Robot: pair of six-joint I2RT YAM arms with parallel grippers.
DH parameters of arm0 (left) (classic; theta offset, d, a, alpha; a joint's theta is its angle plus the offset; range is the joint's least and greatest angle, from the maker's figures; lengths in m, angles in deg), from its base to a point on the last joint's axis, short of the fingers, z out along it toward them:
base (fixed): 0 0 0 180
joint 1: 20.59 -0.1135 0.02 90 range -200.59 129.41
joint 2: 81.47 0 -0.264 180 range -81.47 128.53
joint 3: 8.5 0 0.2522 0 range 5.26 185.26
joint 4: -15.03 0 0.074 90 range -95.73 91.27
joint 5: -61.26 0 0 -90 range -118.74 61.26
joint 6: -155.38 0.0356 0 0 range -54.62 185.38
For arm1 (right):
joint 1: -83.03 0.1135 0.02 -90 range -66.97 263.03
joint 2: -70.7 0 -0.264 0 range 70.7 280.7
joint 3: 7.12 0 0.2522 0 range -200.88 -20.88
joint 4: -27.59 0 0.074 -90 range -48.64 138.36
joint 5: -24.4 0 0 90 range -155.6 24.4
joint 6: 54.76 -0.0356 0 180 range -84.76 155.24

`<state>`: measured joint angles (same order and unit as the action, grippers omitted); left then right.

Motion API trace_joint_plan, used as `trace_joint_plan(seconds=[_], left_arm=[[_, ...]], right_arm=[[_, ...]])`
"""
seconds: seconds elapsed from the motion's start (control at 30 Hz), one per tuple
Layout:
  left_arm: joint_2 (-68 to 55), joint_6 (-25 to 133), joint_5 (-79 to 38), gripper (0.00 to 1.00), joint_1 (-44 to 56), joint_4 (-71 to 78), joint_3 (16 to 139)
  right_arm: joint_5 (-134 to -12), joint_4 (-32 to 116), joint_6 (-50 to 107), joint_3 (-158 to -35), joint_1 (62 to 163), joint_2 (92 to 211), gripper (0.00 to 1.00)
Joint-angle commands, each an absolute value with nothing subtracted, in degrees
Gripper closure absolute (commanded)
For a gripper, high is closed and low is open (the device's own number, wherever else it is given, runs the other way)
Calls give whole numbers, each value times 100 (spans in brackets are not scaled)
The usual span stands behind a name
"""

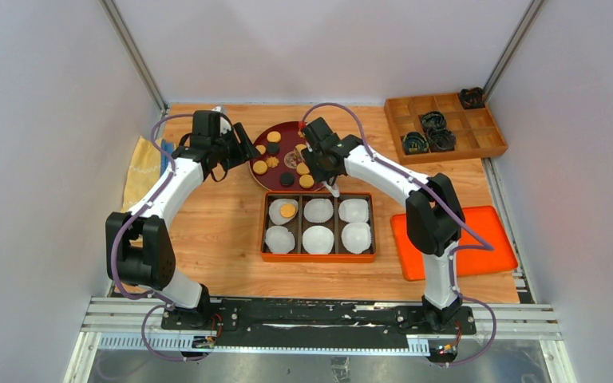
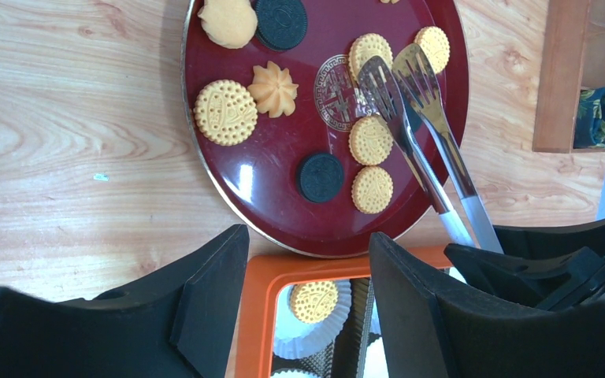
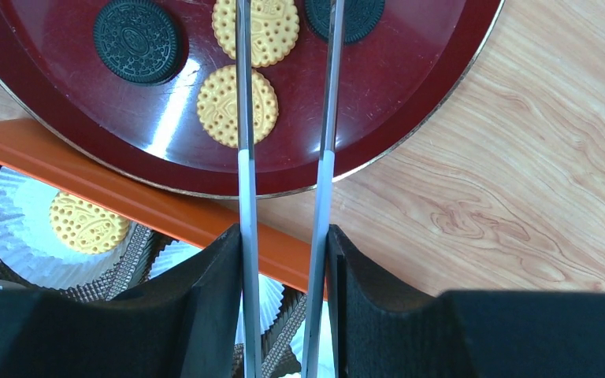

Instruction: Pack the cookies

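you get bright, even light from overhead, with only faint soft shadows under the arms on the table. white glare streaks cross the glossy red plate, and the metal tongs gleam. the overhead view looks slightly soft; in both wrist views the near black fingers look soft and dark.

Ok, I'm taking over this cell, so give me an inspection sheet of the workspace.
Surface: wooden table.
Job's things: cookies on red plate; one cookie in a cup of the six-cup box.
Clutter: wooden tray far right, orange mat, yellow cloth.
Grippers: left gripper open, empty; right gripper shut on tongs over the plate.
Cables: purple cables along both arms.
Surroundings: white walls.
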<state>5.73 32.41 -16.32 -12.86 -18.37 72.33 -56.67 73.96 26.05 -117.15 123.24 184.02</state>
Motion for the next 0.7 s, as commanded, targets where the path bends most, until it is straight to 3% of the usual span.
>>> trace_joint_plan(seconds=[0.0, 0.3, 0.67], left_arm=[[490, 3286, -1609, 36, -1285, -1853, 7281], [442, 3281, -1548, 37, -1285, -1851, 7287], [440, 3285, -1548, 37, -1285, -1876, 7285]], right_arm=[[-5629, 7488, 2470, -11952, 12215, 18296, 57], [-5679, 7461, 2466, -11954, 12214, 17984, 54], [-5852, 7499, 2445, -12269, 12207, 18607, 54]])
